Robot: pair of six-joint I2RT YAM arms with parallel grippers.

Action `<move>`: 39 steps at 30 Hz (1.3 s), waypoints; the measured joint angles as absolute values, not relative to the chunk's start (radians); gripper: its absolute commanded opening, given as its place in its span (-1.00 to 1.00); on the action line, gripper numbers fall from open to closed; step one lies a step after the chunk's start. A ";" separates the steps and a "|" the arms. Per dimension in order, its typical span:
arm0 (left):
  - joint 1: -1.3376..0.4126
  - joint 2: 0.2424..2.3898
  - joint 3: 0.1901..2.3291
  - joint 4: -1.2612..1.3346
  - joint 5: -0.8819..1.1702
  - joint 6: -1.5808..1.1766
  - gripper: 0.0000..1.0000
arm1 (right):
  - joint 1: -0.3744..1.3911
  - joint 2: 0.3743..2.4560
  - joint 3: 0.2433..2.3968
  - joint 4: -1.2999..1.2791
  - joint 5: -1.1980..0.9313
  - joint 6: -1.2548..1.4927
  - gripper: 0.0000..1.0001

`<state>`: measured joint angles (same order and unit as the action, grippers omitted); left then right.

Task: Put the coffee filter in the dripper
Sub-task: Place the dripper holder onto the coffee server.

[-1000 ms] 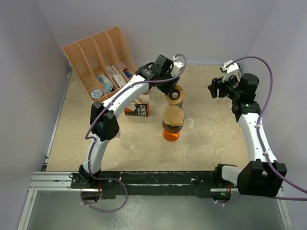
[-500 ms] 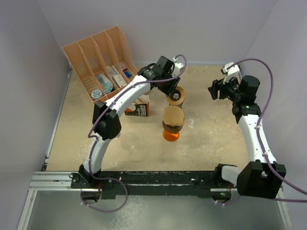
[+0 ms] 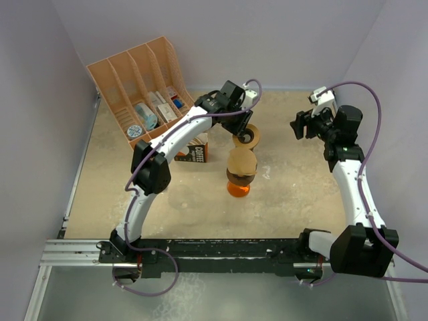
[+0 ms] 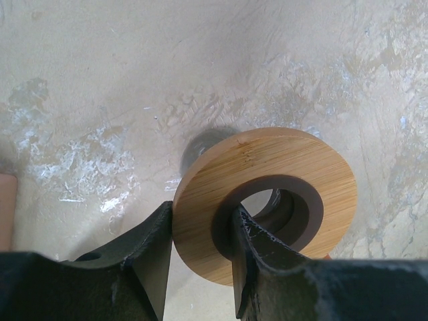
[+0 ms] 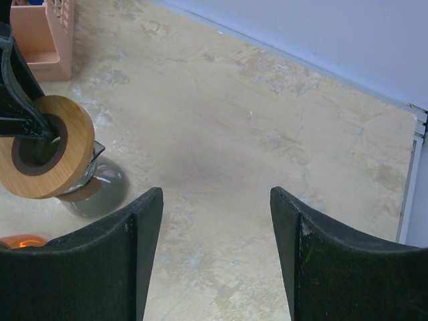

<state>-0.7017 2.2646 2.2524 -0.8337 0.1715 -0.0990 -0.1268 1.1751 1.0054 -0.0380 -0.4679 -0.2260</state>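
Observation:
The dripper [image 4: 267, 194] is a wooden ring with a dark inner collar. It hangs tilted above the table, with my left gripper [image 4: 200, 212] shut on its rim, one finger outside and one through the hole. From above, the ring [image 3: 247, 138] sits just behind the brown paper coffee filter [image 3: 241, 161], which rests on a dark and orange stand [image 3: 239, 187]. The ring [image 5: 41, 147] appears again at the left of the right wrist view, with clear glass [image 5: 97, 179] below it. My right gripper [image 5: 215, 194] is open and empty over bare table, far right of the ring [image 3: 298, 124].
A peach divided organiser [image 3: 137, 87] with small packets stands at the back left. A coffee box [image 3: 196, 154] sits left of the filter, under my left arm. The table's far edge and wall [image 5: 374, 93] lie close beyond my right gripper.
My left gripper has carried the ring slightly nearer the filter and tilted it more. The right arm has hardly moved.

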 measured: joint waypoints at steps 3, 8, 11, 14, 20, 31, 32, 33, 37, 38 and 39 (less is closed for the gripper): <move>-0.702 2.265 2.252 -0.833 0.171 -0.107 -0.44 | -0.127 1.175 1.005 -0.038 -0.471 -0.226 0.36; -0.702 2.265 2.252 -0.833 0.171 -0.113 -0.39 | -0.127 1.175 1.005 -0.038 -0.487 -0.226 0.36; -0.702 2.265 2.252 -0.833 0.171 -0.113 -0.33 | -0.127 1.175 1.005 -0.038 -0.490 -0.226 0.37; -0.702 2.265 2.253 -0.833 0.171 -0.113 -0.30 | -0.128 1.175 1.005 -0.038 -0.490 -0.226 0.37; -0.702 2.265 2.253 -0.832 0.170 -0.113 -0.21 | -0.130 1.175 1.005 -0.038 -0.491 -0.226 0.38; -0.703 2.265 2.254 -0.831 0.164 -0.111 -0.16 | -0.131 1.156 0.992 -0.035 -0.494 -0.226 0.38; -0.703 2.265 2.255 -0.832 0.160 -0.109 -0.14 | -0.131 1.156 0.992 -0.035 -0.496 -0.226 0.38; -0.703 2.265 2.258 -0.832 0.157 -0.106 -0.12 | -0.131 1.156 0.992 -0.035 -0.499 -0.226 0.38; -0.702 2.262 2.270 -0.831 0.140 -0.076 -0.04 | -0.131 1.156 0.992 -0.031 -0.524 -0.233 0.38; -0.702 2.259 2.270 -0.831 0.134 -0.066 -0.02 | -0.131 1.155 0.992 -0.031 -0.530 -0.237 0.38; -0.700 2.253 2.270 -0.834 0.126 -0.055 -0.01 | -0.132 1.153 0.992 -0.031 -0.539 -0.241 0.38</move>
